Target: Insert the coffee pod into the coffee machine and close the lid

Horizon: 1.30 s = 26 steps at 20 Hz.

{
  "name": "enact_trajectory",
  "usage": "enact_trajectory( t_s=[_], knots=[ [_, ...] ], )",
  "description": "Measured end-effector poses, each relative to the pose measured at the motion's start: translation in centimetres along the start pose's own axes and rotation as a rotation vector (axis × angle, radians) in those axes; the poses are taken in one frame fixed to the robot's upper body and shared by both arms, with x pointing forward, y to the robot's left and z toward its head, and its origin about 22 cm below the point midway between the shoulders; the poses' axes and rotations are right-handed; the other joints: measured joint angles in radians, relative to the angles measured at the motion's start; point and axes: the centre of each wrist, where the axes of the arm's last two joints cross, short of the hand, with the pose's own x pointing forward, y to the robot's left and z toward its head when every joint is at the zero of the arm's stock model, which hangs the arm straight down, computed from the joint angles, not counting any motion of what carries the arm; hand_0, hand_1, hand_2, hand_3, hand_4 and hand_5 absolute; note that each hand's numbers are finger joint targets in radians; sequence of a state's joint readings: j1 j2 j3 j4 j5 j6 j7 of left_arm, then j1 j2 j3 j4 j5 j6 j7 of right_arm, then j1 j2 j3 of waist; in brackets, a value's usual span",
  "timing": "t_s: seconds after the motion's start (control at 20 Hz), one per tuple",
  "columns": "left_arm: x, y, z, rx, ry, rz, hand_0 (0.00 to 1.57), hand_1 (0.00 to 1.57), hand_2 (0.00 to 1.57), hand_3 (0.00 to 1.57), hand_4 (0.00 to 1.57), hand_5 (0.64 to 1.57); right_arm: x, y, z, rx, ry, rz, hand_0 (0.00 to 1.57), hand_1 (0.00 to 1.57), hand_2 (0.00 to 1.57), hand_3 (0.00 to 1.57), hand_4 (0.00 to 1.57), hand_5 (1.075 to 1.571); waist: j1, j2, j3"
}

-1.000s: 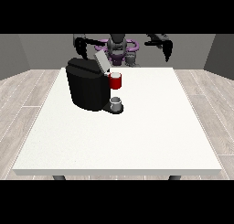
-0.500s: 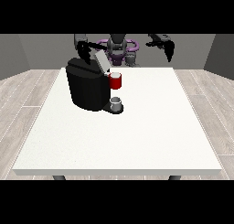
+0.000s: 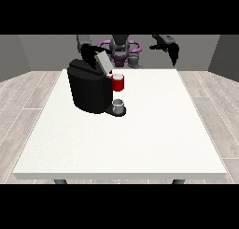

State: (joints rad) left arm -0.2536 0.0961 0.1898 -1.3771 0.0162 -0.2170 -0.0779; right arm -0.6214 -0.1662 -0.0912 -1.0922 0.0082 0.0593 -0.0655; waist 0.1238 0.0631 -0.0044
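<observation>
Hiding much of the hand at the view's left [image 3: 88, 55], the black coffee machine [image 3: 91, 90] stands on the far left part of the white table [image 3: 121, 139]. That hand sits just behind the machine's raised grey lid [image 3: 103, 62], which tilts up and back; whether the hand touches the lid, and how its fingers lie, I cannot tell. A red piece [image 3: 118, 82], which may be the coffee pod, shows at the machine's front, above a small grey cup [image 3: 118, 104] on the base. The robot's body [image 3: 122, 50] is small and partly cut off at the top. The hand at the view's right [image 3: 172, 49] hangs in the air beyond the table's far edge, well apart from the machine, holding nothing, its fingers pointing down and looking relaxed.
</observation>
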Motion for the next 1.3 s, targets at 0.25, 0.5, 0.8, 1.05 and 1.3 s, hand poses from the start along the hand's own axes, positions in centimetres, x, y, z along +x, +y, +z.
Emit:
enact_trajectory(
  t_s=[0.25, 0.5, 0.8, 1.05, 1.3],
  knots=[
    [0.1, 0.0, -0.2, 0.004, 0.009, 0.009, 0.00, 0.00, 0.00, 0.00, 0.02, 1.571, 0.3, 0.9, -0.7, 0.025, -0.011, 0.003, 0.00, 0.00, 0.00, 0.00, 0.00, 1.571, -0.002, -0.001, 0.0015],
    [-0.3, 0.6, 0.2, 0.018, 0.018, 0.003, 0.00, 0.00, 0.00, 0.00, 0.17, 1.571, 0.5, 1.4, -1.2, 0.052, 0.004, 0.011, 0.00, 0.00, 0.00, 0.00, 0.18, 1.571, -0.006, 0.000, 0.0035],
    [-0.7, 0.9, 0.2, 0.028, 0.019, 0.003, 0.00, 0.00, 0.00, 0.00, 0.17, 1.571, 2.3, 3.1, -2.7, 0.094, -0.005, 0.049, 0.00, 0.00, 0.00, 0.00, 0.06, 1.571, 0.001, 0.004, 0.0042],
    [-0.2, 0.2, -0.6, 0.018, 0.007, 0.006, 0.00, 0.00, 0.00, 0.00, 0.12, 1.571, 2.8, 4.8, -3.2, 0.126, -0.032, 0.094, 0.00, 0.00, 0.00, 0.00, 0.12, 1.571, 0.001, 0.002, 0.0040],
    [0.2, -1.0, -0.9, -0.014, -0.050, 0.001, 0.00, 0.00, 0.00, 0.00, 0.17, 1.571, 4.3, 5.7, -4.3, 0.122, -0.058, 0.120, 0.00, 0.00, 0.00, 0.00, 0.07, 1.571, 0.019, 0.011, 0.0044]
  ],
)
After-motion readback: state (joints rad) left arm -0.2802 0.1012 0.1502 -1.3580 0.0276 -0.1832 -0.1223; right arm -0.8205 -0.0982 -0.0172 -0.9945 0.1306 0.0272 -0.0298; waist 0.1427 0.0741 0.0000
